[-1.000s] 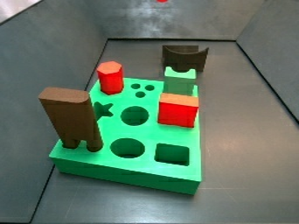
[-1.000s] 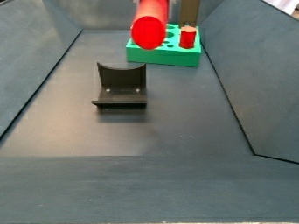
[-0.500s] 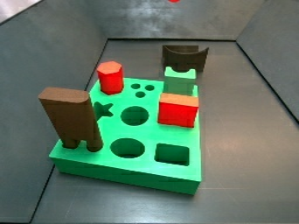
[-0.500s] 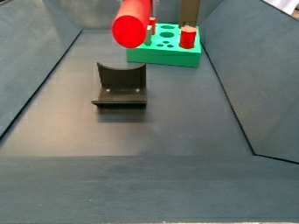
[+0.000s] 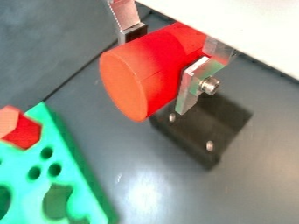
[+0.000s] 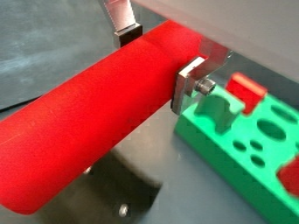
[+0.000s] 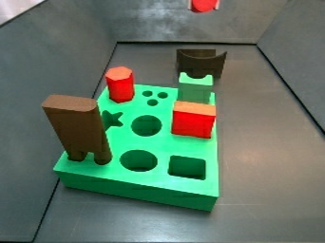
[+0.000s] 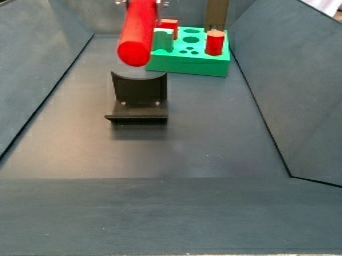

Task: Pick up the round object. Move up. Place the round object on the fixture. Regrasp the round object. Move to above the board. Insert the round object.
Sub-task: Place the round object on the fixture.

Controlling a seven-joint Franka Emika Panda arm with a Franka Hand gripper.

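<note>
My gripper (image 5: 163,52) is shut on the round object (image 5: 146,70), a long smooth red cylinder held crosswise between the silver fingers (image 5: 198,74). Both wrist views show this grip (image 6: 158,54), with the round object (image 6: 105,114) reaching far out to one side. In a side view the round object (image 8: 138,30) hangs above the fixture (image 8: 138,95), a dark block with a U-shaped notch. Only its end (image 7: 203,5) shows at the upper edge of a side view, above the fixture (image 7: 200,62). The fixture lies under the gripper in a wrist view (image 5: 211,131). The green board (image 7: 140,142) lies nearby.
On the board stand a red hexagonal peg (image 7: 120,84), a red cube (image 7: 193,119) and a tall brown slab (image 7: 74,128). The board also shows in the wrist views (image 6: 246,157). Grey walls (image 8: 267,90) enclose the floor on both sides.
The round object has come down and across toward the fixture, held in the gripper. Its end has come into view at the top of a side view.
</note>
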